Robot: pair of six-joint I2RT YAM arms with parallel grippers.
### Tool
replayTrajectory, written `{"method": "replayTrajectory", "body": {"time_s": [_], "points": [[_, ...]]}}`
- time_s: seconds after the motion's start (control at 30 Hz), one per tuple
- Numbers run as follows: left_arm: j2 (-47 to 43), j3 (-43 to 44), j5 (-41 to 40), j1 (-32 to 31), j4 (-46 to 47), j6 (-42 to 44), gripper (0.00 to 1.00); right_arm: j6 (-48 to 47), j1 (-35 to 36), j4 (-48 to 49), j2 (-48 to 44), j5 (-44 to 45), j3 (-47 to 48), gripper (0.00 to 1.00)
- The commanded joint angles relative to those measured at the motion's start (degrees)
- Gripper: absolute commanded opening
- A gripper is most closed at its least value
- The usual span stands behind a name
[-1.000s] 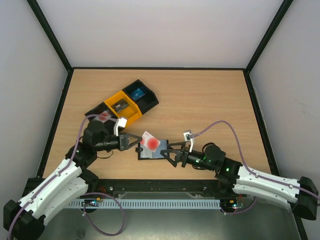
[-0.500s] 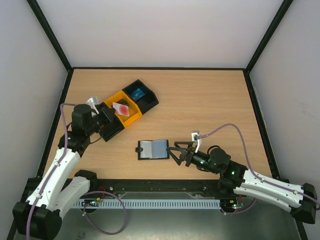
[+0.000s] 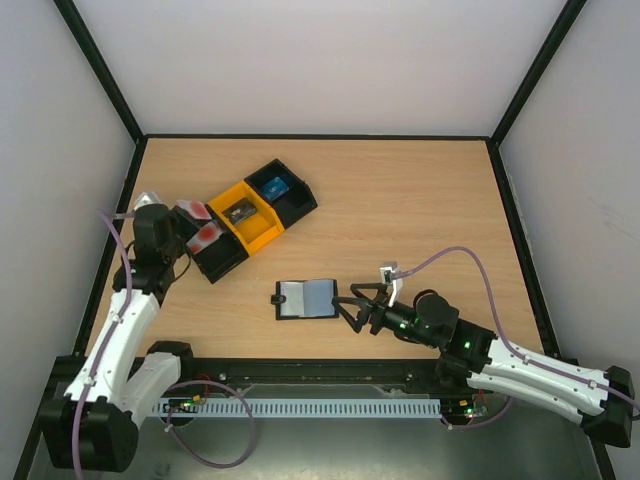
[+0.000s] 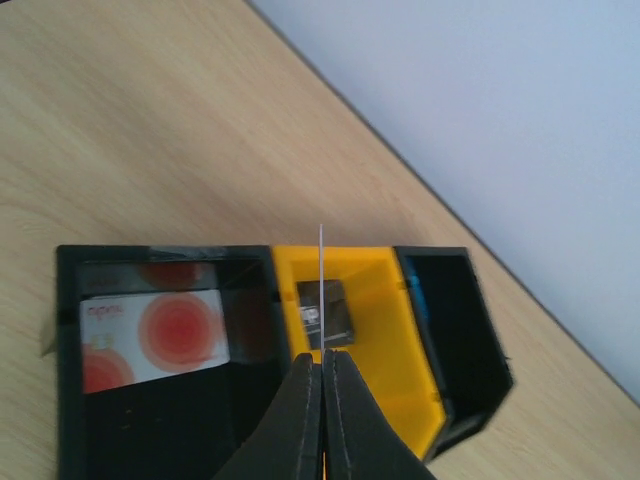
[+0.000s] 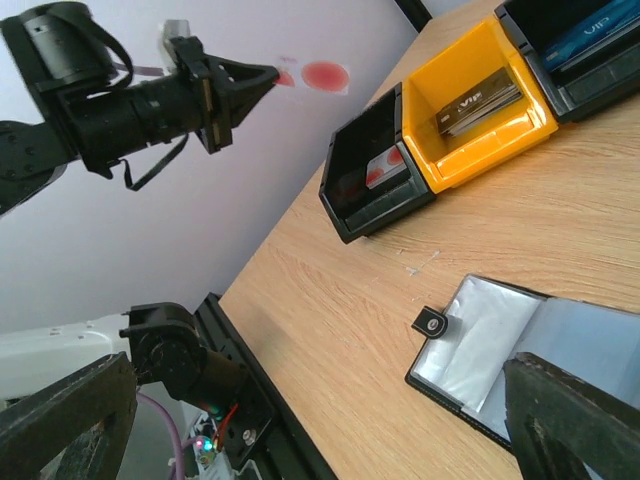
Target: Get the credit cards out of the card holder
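**Card out of the holder, drop into the bins pending**

Step in hand: carrying a pulled card to the bin row. The left gripper (image 4: 322, 358) is clamped fully shut on a white red-spotted card (image 5: 320, 74), pinched by one end. The left wrist view shows it edge-on, as a thin line sticking up from the fingertips. It hangs in the air above the row, roughly over the seam between the end black bin (image 4: 66, 340) and the yellow bin (image 4: 420, 340).

A matching spotted card (image 4: 150, 335) already lies flat in that black bin. A dark card (image 4: 325, 310) sits in the yellow bin and a blue card (image 3: 275, 185) in the far black one.

Next move, by my read: shift over the end black bin, lower, then open the fingers so the card lands on its twin. It is thin and held on edge, so it could flutter or catch on the bin wall.

The card holder (image 3: 305, 298) lies open and flat on the table, well apart from the left gripper. The right gripper (image 3: 343, 308) is spread wide with nothing in it, just beside the holder's right edge. The holder's grey panel looks bare, but I cannot tell if a card remains tucked inside.
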Motion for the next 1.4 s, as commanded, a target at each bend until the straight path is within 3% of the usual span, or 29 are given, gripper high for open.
{"method": "replayTrajectory", "body": {"time_s": [0.0,0.53,1.37], "points": [[3.18,-3.58,-2.54,1.58,3.37,-1.88,0.03,-3.09,0.03,-3.39,-0.55,1.15,2.53,0.98],[16.26,-9.75,-0.78,3.18,16.46,-4.27,0.03,-4.47,0.04,-5.47,-1.16,2.12,3.82,0.97],[22.2,-11.44,-4.8,3.19,23.94,-1.6,0.03,-3.58,0.0,-5.99,-0.27,2.62,4.44,0.98]]}}
